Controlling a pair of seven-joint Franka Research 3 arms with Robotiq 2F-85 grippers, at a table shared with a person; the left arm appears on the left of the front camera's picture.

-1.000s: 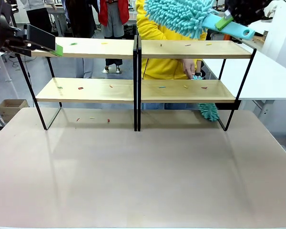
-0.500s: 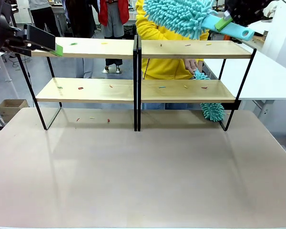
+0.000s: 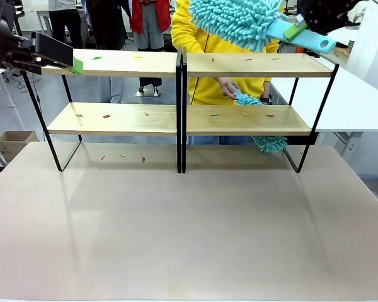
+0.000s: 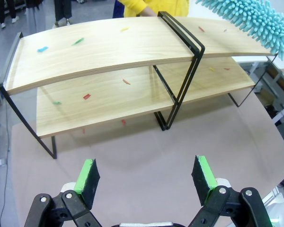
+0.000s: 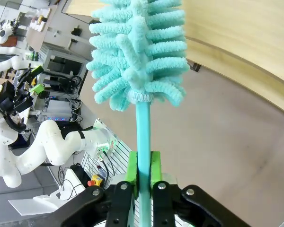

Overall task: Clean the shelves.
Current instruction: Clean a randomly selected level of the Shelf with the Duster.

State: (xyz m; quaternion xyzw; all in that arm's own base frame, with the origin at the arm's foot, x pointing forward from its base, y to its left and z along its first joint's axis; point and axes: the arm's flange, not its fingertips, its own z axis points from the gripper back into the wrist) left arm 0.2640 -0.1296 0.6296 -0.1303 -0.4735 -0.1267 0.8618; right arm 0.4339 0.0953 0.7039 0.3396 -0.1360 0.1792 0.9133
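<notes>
The shelves (image 3: 183,63) are two wooden two-tier racks on black frames, standing side by side across the far part of the table, with small coloured scraps (image 3: 106,116) on their boards. My right gripper (image 3: 296,28) is shut on the handle of a teal fluffy duster (image 3: 233,19) held above the right rack's top board; its grip shows in the right wrist view (image 5: 143,172). My left gripper (image 3: 72,61) hovers open at the left end of the top board, its green pads (image 4: 87,176) wide apart. A person in yellow holds a second teal duster (image 3: 246,99) behind the lower right board.
More scraps (image 3: 143,158) lie on the beige table (image 3: 189,233) under the left rack. A white table (image 3: 359,100) stands at the right and a cardboard box (image 3: 16,141) on the floor at the left. People stand behind the shelves.
The person's hand and duster have moved left behind the lower right board. Both my grippers have stayed where they were.
</notes>
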